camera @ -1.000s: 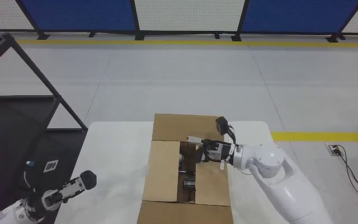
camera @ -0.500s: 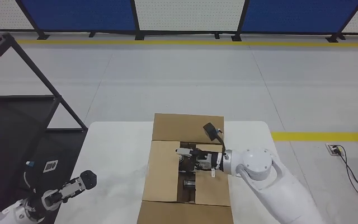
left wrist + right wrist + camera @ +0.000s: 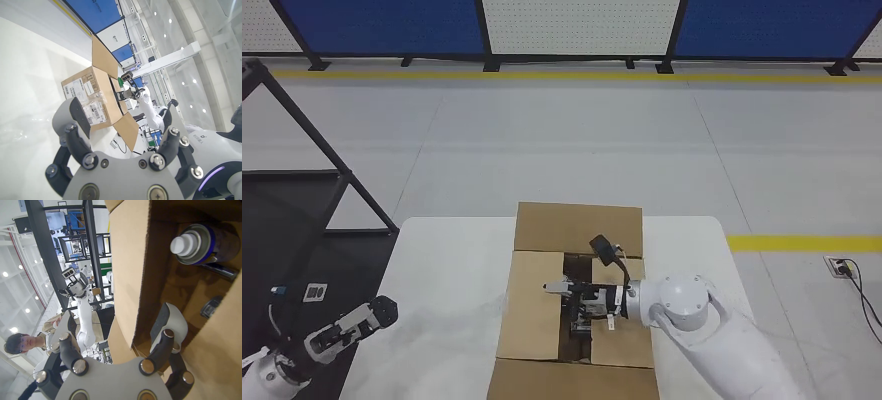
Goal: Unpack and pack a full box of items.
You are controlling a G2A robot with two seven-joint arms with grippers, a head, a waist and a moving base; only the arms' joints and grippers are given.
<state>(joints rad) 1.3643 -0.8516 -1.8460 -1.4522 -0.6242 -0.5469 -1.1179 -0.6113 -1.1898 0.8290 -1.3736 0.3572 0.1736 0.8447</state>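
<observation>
Nearest you, your left gripper [image 3: 124, 103] hangs spread and empty by the left edge of the table [image 3: 447, 270], well apart from the one box [image 3: 577, 226]. Your right gripper [image 3: 115, 313] is likewise released and holds nothing, with one finger inside the opening and a flap's edge between the two. I'd judge you're early in the unpacking: clear that flap, then go deeper for the one spray can [image 3: 194, 245]. I count two dark items [image 3: 210, 307] near it, which I can't identify.
</observation>
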